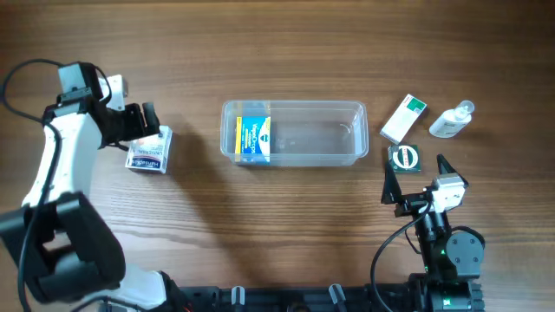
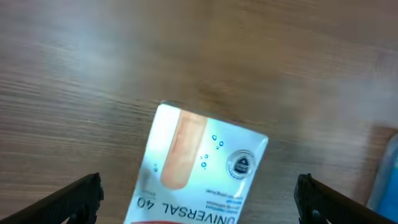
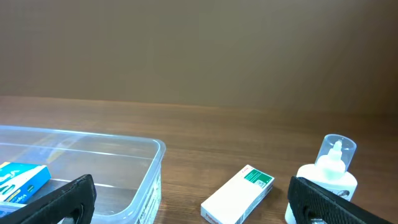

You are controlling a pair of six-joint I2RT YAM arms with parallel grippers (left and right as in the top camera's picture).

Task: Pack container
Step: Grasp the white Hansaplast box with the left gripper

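Fingertips [image 2: 78,199] of the left hand [image 2: 200,200] framed the lower edge of the left wrist view. They were spread wide and released, with a white plaster box [image 2: 200,171] lying flat on the desk [image 2: 93,62] between them. I judged this spacing deliberate: with the jaws straddling the box, a descent and closure would take it across its narrow sides. The container [image 1: 295,103] stood at the middle of the desk, well apart from that box. A blue and yellow box [image 1: 254,139] lay inside it at the end nearer the left arm, so the rest of its floor was free for further items. The right hand [image 1: 418,178] was likewise released and empty. It was parked near a dark square packet [image 1: 404,158], a white and green carton [image 1: 404,118] and a small clear bottle [image 1: 453,120], which I took to be its share of the packing.
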